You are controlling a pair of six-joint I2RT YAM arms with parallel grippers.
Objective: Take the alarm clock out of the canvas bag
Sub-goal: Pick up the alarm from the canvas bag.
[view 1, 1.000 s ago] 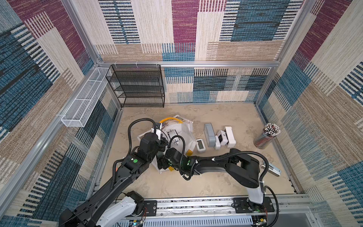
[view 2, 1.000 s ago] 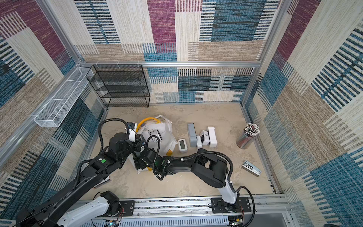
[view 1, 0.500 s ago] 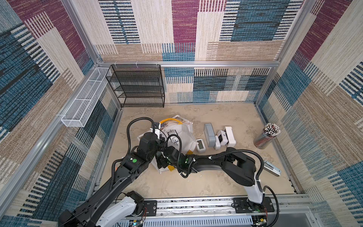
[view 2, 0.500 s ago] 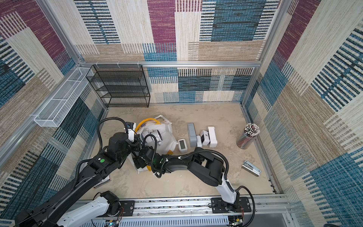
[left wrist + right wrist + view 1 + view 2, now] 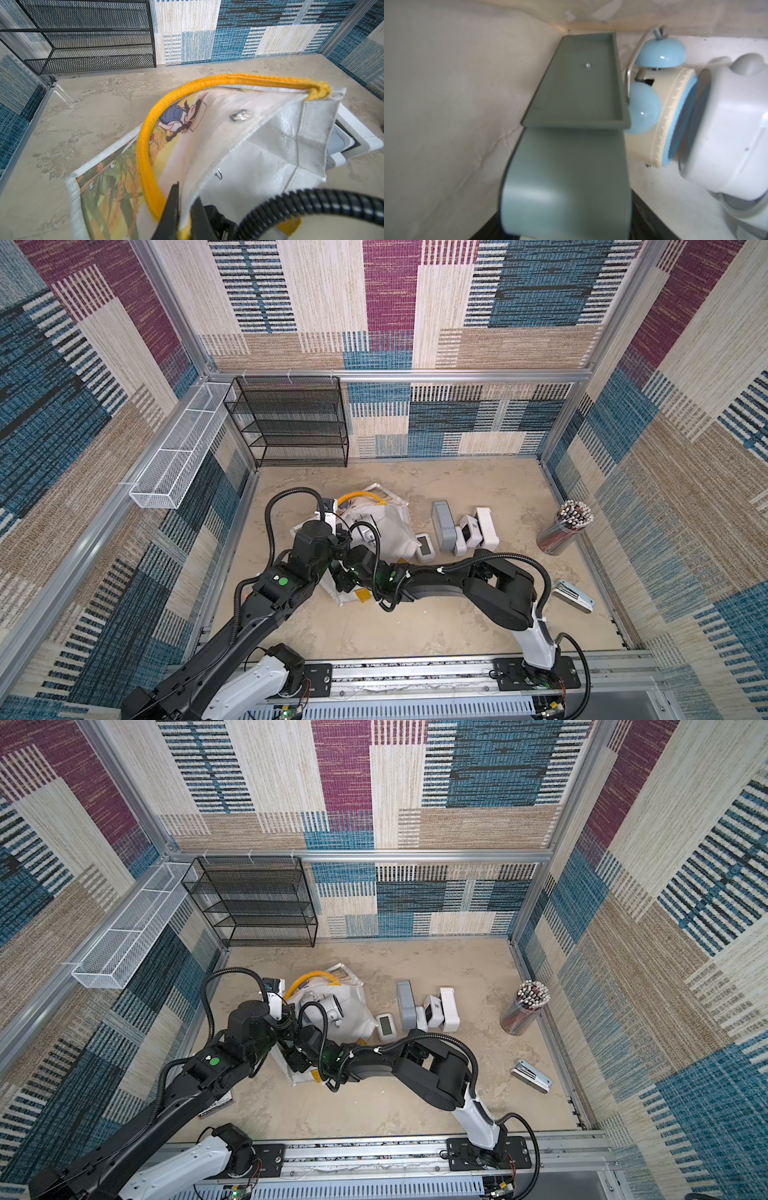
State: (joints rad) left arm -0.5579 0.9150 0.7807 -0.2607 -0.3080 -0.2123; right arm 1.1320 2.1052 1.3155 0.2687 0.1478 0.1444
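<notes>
The white canvas bag (image 5: 390,522) (image 5: 353,1006) lies on its side left of centre, its yellow handle (image 5: 145,133) arching up. My left gripper (image 5: 184,209) is shut on the bag's rim beside that handle and holds the mouth up. The right arm's wrist (image 5: 361,564) reaches into the mouth, and its fingers are hidden in both top views. Inside, my right gripper (image 5: 565,228) is closing on a grey-green alarm clock (image 5: 571,155), with a black finger at each side. A cream and blue twin-bell alarm clock (image 5: 664,116) and a white one (image 5: 726,135) lie beside it.
Right of the bag stand a small white digital clock (image 5: 424,547), a grey clock (image 5: 442,524) and two white ones (image 5: 469,531) (image 5: 487,522). A cup of pencils (image 5: 565,526) and a metal stapler-like thing (image 5: 573,595) sit at right. A black mesh shelf (image 5: 291,423) stands at the back.
The right arm has pushed further into the bag and its jaws have come in on the grey-green clock. The left gripper still holds the rim.
</notes>
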